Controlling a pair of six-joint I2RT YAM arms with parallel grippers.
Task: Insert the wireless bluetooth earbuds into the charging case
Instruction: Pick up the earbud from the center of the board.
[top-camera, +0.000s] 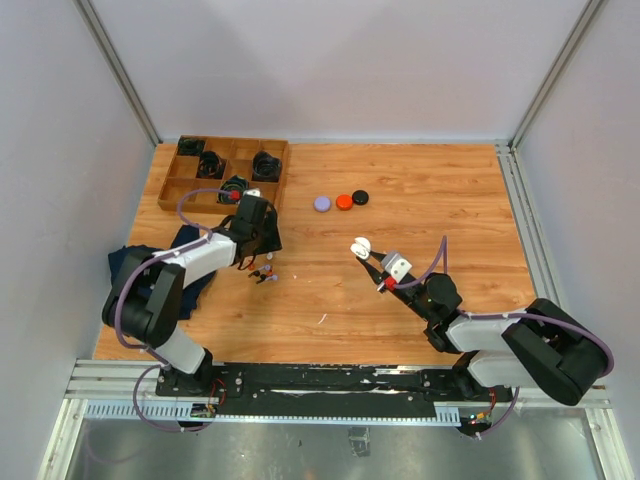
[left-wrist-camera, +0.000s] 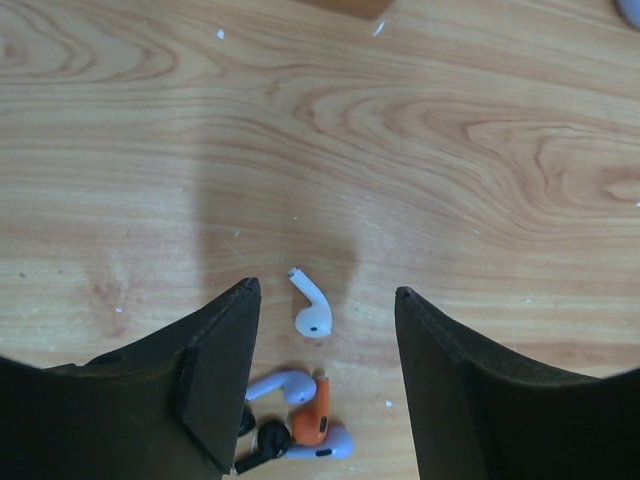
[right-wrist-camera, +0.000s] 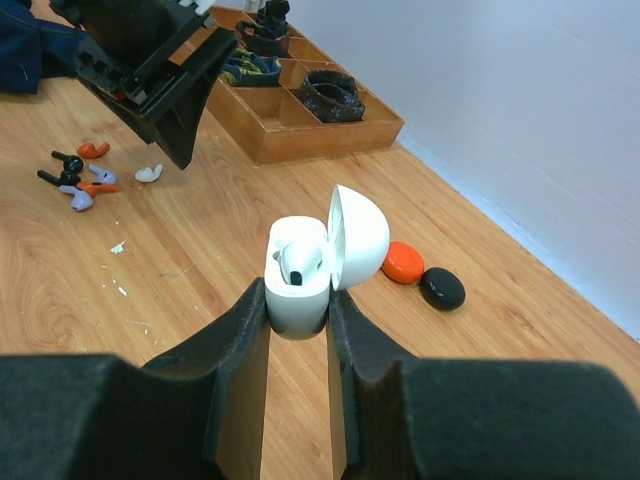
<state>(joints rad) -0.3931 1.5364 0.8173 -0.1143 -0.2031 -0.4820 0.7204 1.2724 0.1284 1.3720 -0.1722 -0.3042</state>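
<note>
Well, over the middle of the desk (top-camera: 430, 190) my right fingers (right-wrist-camera: 262, 310) are clamped on the open white charging case (right-wrist-camera: 300, 285), with one seated bud (right-wrist-camera: 300, 262) showing inside. Toward the left edge my left fingers (left-wrist-camera: 238, 320) hang spread apart over a loose white earbud (left-wrist-camera: 312, 312). The other earbuds (left-wrist-camera: 305, 425) huddle just beside it, toward the near edge. I judge this the pick-up: drop, pinch that bud, then carry it across to the case, presumably to a free slot.

On the table (top-camera: 420, 290), a lone bud (left-wrist-camera: 311, 305) lies under the left pincer's (left-wrist-camera: 327, 290) gap, other buds (left-wrist-camera: 300, 425) clustered just beside it; the case (right-wrist-camera: 300, 300) sits between the right pincer's (right-wrist-camera: 298, 290) fingers, one bud (right-wrist-camera: 300, 262) in it; round cases (top-camera: 343, 201) line up behind; the tray (top-camera: 180, 190) stands far left, a cloth (top-camera: 135, 262) before it.
</note>
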